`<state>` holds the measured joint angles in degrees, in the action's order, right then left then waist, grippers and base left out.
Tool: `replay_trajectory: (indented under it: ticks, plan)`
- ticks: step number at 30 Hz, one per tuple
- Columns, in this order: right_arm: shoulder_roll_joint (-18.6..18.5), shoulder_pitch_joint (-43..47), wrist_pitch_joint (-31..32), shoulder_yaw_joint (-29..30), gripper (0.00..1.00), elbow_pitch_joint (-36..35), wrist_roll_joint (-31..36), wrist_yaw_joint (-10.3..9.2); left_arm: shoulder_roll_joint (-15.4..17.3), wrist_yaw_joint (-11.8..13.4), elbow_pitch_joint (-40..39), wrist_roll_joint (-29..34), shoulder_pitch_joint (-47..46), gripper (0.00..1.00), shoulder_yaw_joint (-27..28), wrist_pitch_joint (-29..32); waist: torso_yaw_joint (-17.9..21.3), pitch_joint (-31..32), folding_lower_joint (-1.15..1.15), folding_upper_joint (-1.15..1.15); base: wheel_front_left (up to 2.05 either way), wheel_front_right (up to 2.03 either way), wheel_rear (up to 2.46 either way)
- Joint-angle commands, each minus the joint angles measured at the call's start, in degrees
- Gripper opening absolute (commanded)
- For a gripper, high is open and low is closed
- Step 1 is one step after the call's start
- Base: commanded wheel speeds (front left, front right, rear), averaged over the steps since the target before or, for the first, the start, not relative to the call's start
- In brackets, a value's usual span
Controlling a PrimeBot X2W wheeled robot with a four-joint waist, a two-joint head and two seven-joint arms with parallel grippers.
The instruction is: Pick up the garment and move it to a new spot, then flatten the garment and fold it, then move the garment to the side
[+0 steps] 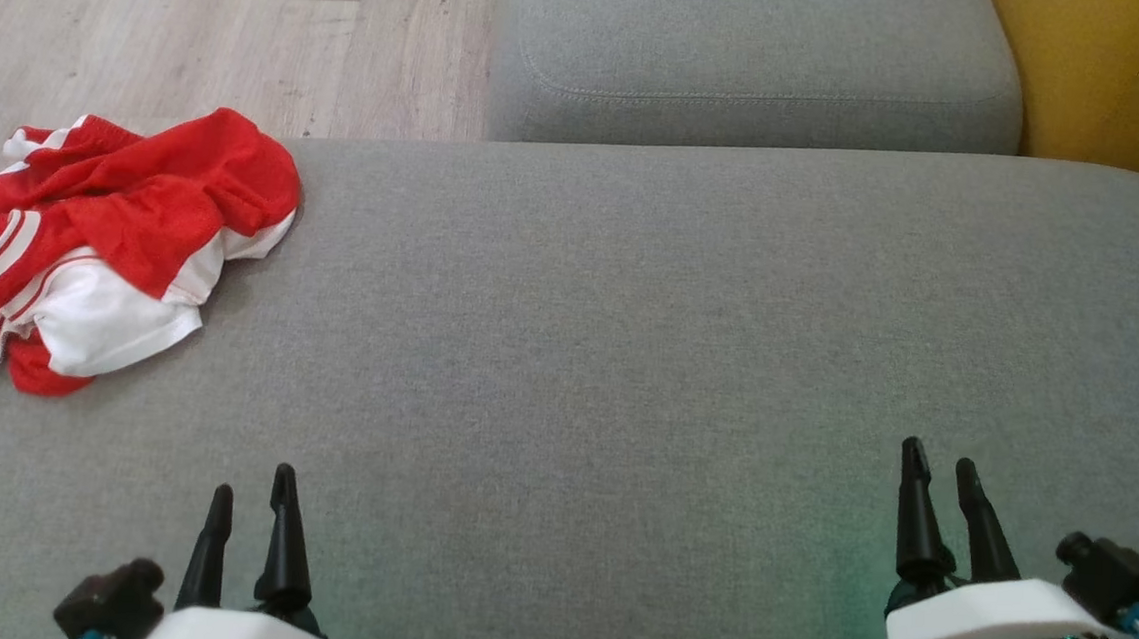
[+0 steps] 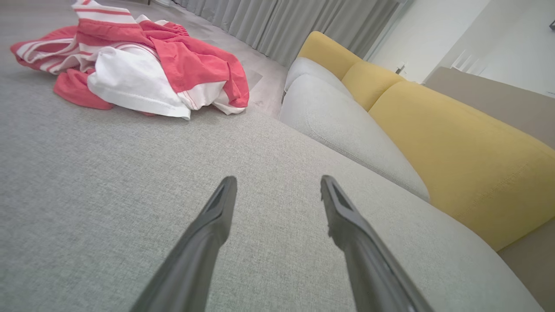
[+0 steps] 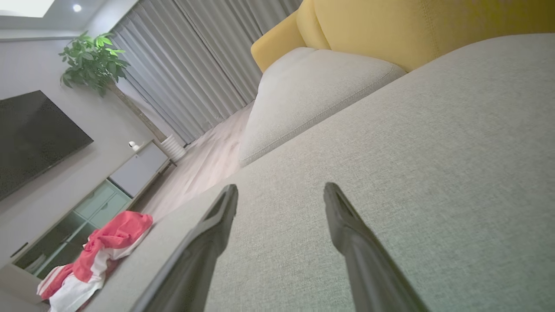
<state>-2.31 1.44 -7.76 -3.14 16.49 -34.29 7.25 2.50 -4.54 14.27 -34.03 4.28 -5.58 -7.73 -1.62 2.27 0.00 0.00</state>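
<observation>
Showing the garment (image 1: 114, 238) lying bunched in soft crumpled folds at the far left corner of the sofa seat (image 1: 627, 364), red cloth overlapping smooth white panels edged with red stripes, part of it draping past the seat's left rim. Hiding its inner folds, with no writing making itself out. Spreading grey and coarsely woven beneath. Hovering well apart from the cloth, left gripper (image 1: 253, 481) and right gripper (image 1: 939, 456), tapered dark fingers parting with a clear gap, holding nothing.
</observation>
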Motion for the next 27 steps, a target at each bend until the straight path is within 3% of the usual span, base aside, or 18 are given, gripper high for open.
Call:
replay_trajectory:
  ticks: [1, 27]
  plan:
    - [-0.4, -1.3, -0.8, -1.2, 1.0, -1.9, 1.5, 0.18, 0.3, 0.2, -1.7, 1.5, -0.8, 1.0, 0.8, -0.8, 0.0, 0.0, 0.0, 0.0, 0.0, 0.0, 0.0]
    - [-0.5, -1.6, -5.4, -4.4, 1.0, 1.0, 21.0, 0.23, 0.4, 1.5, -0.2, 17.5, 0.6, 1.0, -0.3, -5.4, -0.6, 0.4, 0.0, 0.0, 0.0, 0.0, 0.0]
